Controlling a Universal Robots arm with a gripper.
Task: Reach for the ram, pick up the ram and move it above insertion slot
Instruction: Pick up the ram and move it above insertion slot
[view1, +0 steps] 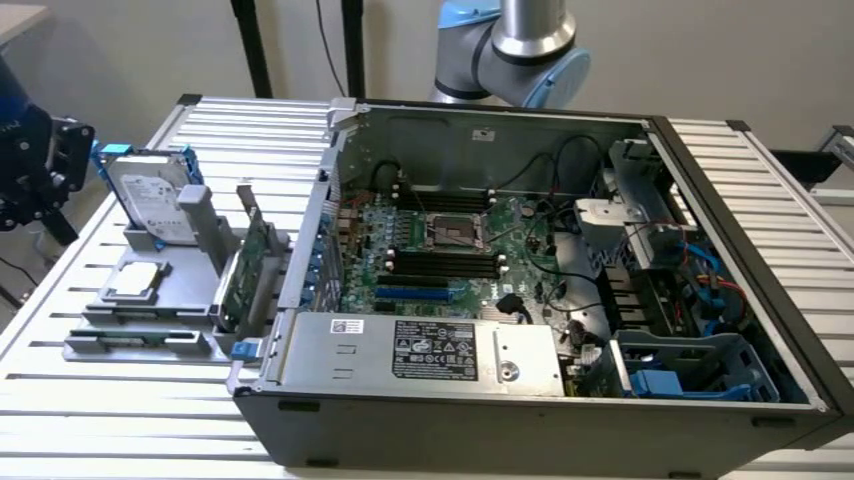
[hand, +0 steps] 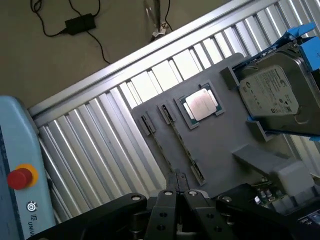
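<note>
My gripper (hand: 178, 193) is shut with nothing between its fingertips. It hovers over the near edge of a grey holder (hand: 225, 140) on the slatted table. In the exterior view the gripper (view1: 34, 175) is the black body at the far left, apart from the holder (view1: 147, 300). Thin dark strips (hand: 182, 145) run between small clips on the holder. I cannot tell whether one of them is the ram seen edge-on. The open computer case (view1: 534, 390) stands to the exterior view's right, with dark memory slots (view1: 441, 262) on its green motherboard.
The holder also carries a silver hard drive with blue rails (view1: 150, 195), a square processor chip (hand: 201, 105) and an upright green expansion card (view1: 247, 275). A blue box with a red button (hand: 20, 177) sits beside the table. Cables lie on the floor (hand: 80, 22).
</note>
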